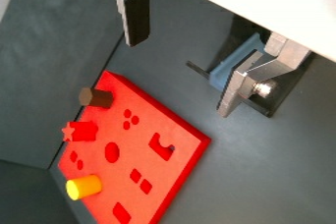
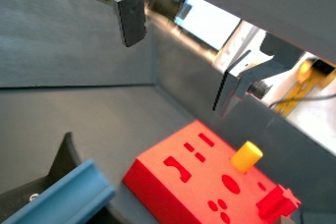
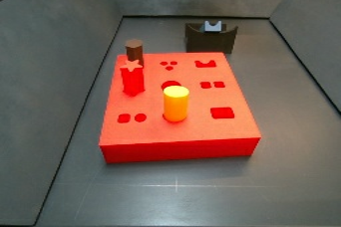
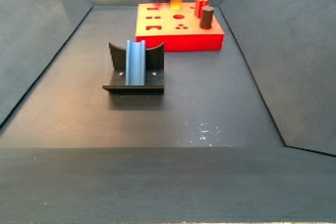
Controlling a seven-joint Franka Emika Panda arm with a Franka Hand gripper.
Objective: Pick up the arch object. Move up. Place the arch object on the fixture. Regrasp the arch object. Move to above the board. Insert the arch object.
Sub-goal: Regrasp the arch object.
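Two silver fingers (image 1: 132, 12) spread wide apart with nothing between them; gripper (image 1: 184, 56) hangs above the floor; one arch object (image 4: 137, 62) leans at a slant in one fixture (image 4: 134, 88), outside the jaws; one board (image 4: 179, 39) at 1 o'clock from it.

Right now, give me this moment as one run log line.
gripper: open, empty, raised between fixture and board | arch object: leaning on fixture | board: arch slot unfilled | phase: before regrasp

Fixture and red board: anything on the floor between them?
Nothing: a side view shows bare dark floor between the fixture, holding the arch object, and the board. The gripper hangs open above.
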